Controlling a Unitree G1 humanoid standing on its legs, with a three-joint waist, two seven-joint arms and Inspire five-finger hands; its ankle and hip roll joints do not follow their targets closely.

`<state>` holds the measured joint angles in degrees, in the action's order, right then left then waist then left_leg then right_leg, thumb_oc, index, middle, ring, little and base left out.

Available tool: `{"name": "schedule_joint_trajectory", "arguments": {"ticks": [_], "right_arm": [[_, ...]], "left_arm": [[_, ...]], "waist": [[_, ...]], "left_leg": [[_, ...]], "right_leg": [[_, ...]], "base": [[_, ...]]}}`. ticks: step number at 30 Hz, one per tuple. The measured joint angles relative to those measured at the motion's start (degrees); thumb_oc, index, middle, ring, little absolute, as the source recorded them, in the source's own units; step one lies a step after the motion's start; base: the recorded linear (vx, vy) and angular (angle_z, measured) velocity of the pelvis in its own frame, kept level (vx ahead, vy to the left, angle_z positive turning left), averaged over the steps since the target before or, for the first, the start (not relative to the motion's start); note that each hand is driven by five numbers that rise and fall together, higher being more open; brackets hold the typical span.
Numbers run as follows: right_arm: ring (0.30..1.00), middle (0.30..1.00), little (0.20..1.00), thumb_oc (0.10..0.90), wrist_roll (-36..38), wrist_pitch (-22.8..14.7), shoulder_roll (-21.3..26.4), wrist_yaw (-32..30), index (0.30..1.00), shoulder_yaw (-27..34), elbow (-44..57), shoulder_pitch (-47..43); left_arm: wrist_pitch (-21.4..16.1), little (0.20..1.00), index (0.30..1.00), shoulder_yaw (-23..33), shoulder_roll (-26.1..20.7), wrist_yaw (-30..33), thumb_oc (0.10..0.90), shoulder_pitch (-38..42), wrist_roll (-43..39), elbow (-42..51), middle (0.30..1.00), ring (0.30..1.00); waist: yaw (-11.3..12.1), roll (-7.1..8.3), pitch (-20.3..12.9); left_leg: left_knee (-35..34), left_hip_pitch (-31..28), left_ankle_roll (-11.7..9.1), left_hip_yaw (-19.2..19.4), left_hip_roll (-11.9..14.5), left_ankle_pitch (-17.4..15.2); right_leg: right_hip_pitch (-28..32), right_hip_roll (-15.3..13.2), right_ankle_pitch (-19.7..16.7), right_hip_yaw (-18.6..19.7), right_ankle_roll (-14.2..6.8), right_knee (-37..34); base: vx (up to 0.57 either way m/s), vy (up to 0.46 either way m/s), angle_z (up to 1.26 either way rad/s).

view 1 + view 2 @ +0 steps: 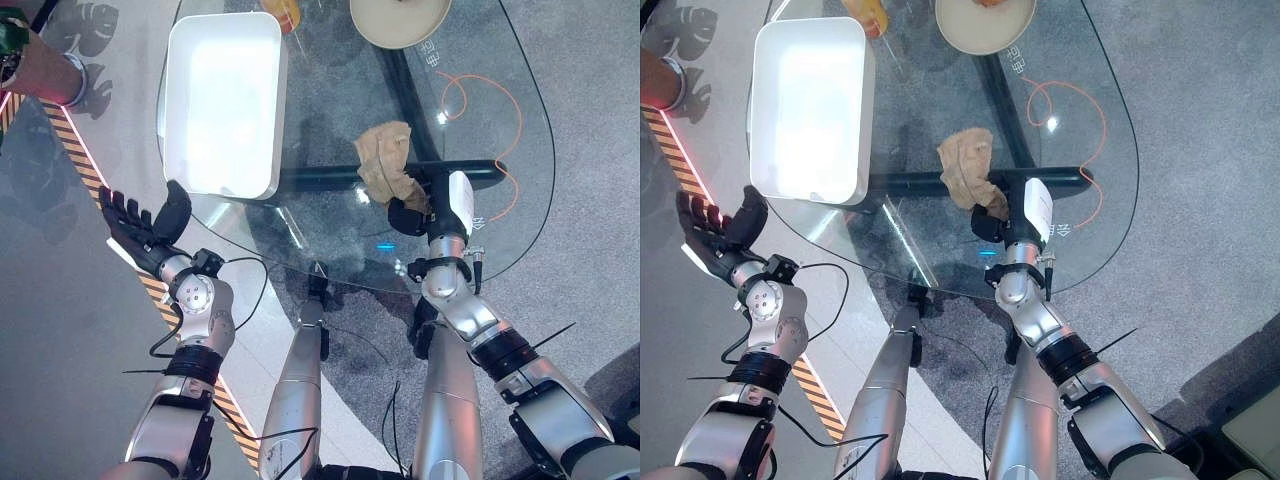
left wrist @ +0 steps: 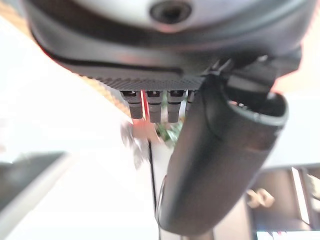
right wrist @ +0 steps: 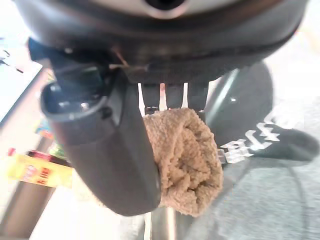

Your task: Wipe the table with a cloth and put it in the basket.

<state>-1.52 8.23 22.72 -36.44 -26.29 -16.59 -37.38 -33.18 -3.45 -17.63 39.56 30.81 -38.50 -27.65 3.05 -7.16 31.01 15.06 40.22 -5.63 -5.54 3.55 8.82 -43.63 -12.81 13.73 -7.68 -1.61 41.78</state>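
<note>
Your cloth [image 1: 388,160], a crumpled tan rag, lies on the glass table [image 1: 500,180] near its middle, over the dark crossbar of the frame showing through the glass. Its near end is bunched up in the right hand [image 1: 410,215]; in the right wrist view you see a thick fold of the cloth [image 3: 187,160] pinched between the thumb and the curled fingers [image 3: 170,97], so that hand is gripping the cloth. The rest of the rag trails away from the hand across the glass toward the far side of the table. The white basket [image 1: 272,110], a rectangular tub with rounded corners, sits on the table's left part, well apart from the cloth, with its near corner close to the table edge. Your left hand [image 1: 140,225] is off the table, beyond its left edge and just below the basket's near corner, with fingers straight, thumb spread, holding nothing. At the far edge of the table you see a round beige plate [image 1: 398,20] and beside it an orange object [image 1: 286,12], too cut off to identify. A thin orange cord [image 1: 510,110] loops at the table's right side. A brown plant pot stands at the upper left.
</note>
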Motion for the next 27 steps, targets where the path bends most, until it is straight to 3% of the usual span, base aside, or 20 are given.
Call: {"name": "schedule_joint_trajectory", "arguments": {"ticks": [5, 9, 20, 27], "right_arm": [[0.3, 0.3, 0.2, 0.1, -2.4, -0.96, -0.9, 0.43, 0.3, 1.36, 3.16, 0.05], [0.3, 0.3, 0.2, 0.1, -3.35, -2.07, -0.99, 1.42, 0.3, 2.47, 4.74, 0.8], [0.3, 0.3, 0.2, 0.1, -3.9, -3.44, -0.85, 3.57, 0.3, 3.78, 7.12, 1.73], [0.3, 0.3, 0.2, 0.1, -4.62, -4.23, -0.95, 4.96, 0.3, 3.72, 10.52, 1.81]], "left_arm": [[0.37, 0.9, 0.9, -0.67, 2.14, -8.57, 0.8, -0.56, -0.21, 6.05, 0.9, 0.9], [1.11, 0.9, 0.9, -0.79, 3.13, -11.75, 0.8, -1.31, -0.18, 9.69, 0.9, 0.9], [8.46, 0.9, 0.9, -4.0, 3.14, -18.62, 0.8, -0.98, -3.73, 11.58, 0.9, 0.9], [15.48, 0.9, 0.9, -5.44, 3.14, -23.62, 0.8, 0.34, -12.8, 13.04, 0.9, 0.9]], "waist": [[-0.09, 0.07, 0.0], [-0.13, 0.08, 0.0], [-0.45, 0.12, 0.02], [-1.11, 0.15, 0.04]], "left_leg": [[0.05, -0.05, 0.3, 0.09, 0.0, -0.2], [0.1, -0.07, 0.39, 0.11, -0.01, -0.25], [0.1, -0.04, 0.59, 0.29, -0.05, -0.39], [0.26, -0.05, 0.62, 0.32, -0.09, -0.4]], "right_leg": [[0.03, 0.03, -0.16, 0.1, -0.04, -0.07], [0.04, 0.09, -0.16, 0.17, -0.06, -0.17], [0.1, 0.11, -0.26, 0.33, -0.21, -0.6], [0.42, 0.1, -0.41, 0.31, -0.4, -0.91]], "base": [[0.0, 0.0, 0.0], [0.0, 0.0, 0.0], [0.0, 0.0, 0.0], [0.0, 0.0, 0.0]]}}
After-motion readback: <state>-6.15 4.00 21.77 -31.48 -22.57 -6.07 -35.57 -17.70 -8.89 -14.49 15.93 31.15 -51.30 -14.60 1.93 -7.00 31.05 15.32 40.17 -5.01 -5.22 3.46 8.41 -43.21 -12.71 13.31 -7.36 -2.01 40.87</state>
